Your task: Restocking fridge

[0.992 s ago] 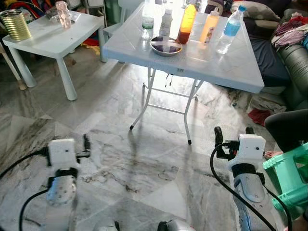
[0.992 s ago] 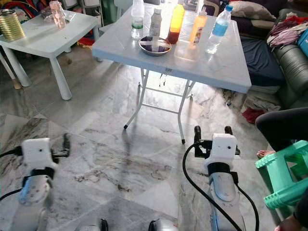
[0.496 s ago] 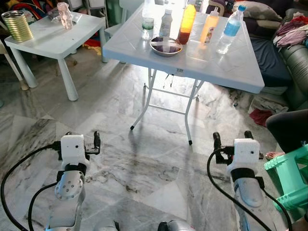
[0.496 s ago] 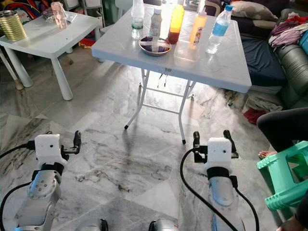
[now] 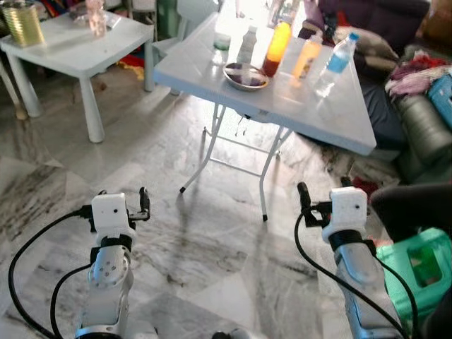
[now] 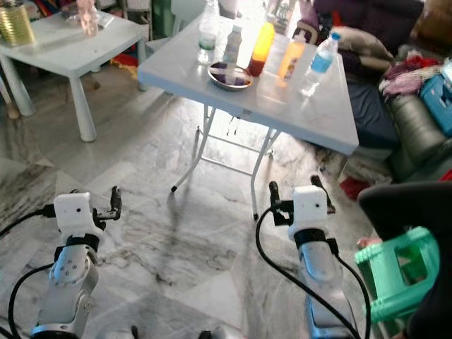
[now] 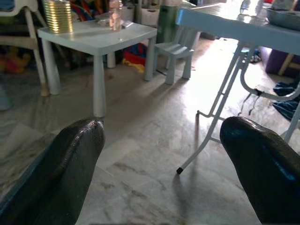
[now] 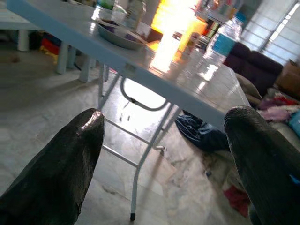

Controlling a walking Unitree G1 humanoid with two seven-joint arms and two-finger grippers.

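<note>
Several drink bottles stand on the white folding table (image 5: 332, 116): a clear one (image 5: 222, 41), a white one (image 5: 247, 44), an orange juice bottle (image 5: 277, 48), a paler orange one (image 5: 306, 56) and a blue-capped water bottle (image 5: 336, 58). A metal bowl (image 5: 245, 75) sits in front of them. My left gripper (image 5: 119, 205) and right gripper (image 5: 325, 192) are held at about table-top height over the marble floor, well short of the table. Both are open and hold nothing. In the wrist views the fingers (image 7: 61, 168) (image 8: 61, 164) spread wide.
A small white table (image 5: 78, 53) with a gold can (image 5: 21, 21) stands at the left, a small chair (image 7: 176, 51) behind it. On the right are a green stool (image 5: 417, 268), a person's dark-clad leg (image 5: 409, 205) and a sofa (image 5: 420, 131) piled with clothes.
The left arm has swung inward, and the right arm has lifted slightly. The whole view has shifted with my own motion. The bottles have not moved.
</note>
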